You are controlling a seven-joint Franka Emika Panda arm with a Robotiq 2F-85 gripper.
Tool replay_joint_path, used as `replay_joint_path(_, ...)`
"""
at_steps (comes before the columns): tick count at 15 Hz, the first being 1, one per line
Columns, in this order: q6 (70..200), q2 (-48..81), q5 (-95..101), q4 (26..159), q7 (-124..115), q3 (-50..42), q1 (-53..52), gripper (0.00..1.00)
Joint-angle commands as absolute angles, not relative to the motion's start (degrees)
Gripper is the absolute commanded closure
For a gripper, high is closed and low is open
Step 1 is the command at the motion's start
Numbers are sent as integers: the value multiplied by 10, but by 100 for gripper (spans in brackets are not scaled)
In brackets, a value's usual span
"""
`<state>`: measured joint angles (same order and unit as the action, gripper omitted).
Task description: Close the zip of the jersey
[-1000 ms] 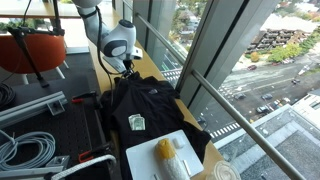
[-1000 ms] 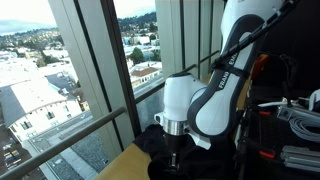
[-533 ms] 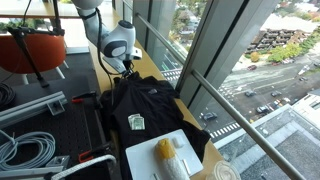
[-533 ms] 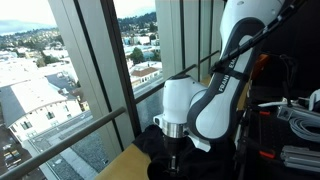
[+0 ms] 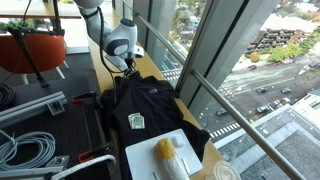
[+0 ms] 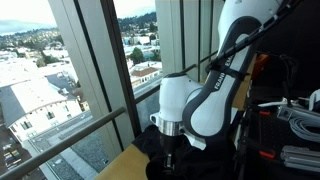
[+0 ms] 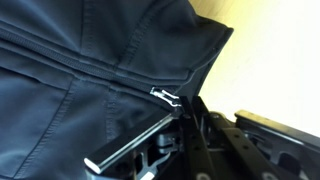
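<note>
A high window over city streets edges the narrow wooden tabletop. The jersey lies mid-frame, soft, limp and light, and is likely to bunch if dragged. The best hold is the small metal pull on the zip. The gripper sits at the garment's upper end, and its jaws are clenched.
</note>
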<state>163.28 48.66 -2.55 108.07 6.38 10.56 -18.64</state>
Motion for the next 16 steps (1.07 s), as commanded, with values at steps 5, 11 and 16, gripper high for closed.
replay_joint_path(5,1626,504,-7,1054,37,111,-199,98)
replay_joint_path(11,1627,471,-16,1095,54,128,-164,39)
replay_joint_path(16,1621,414,-20,1148,65,134,-111,3)
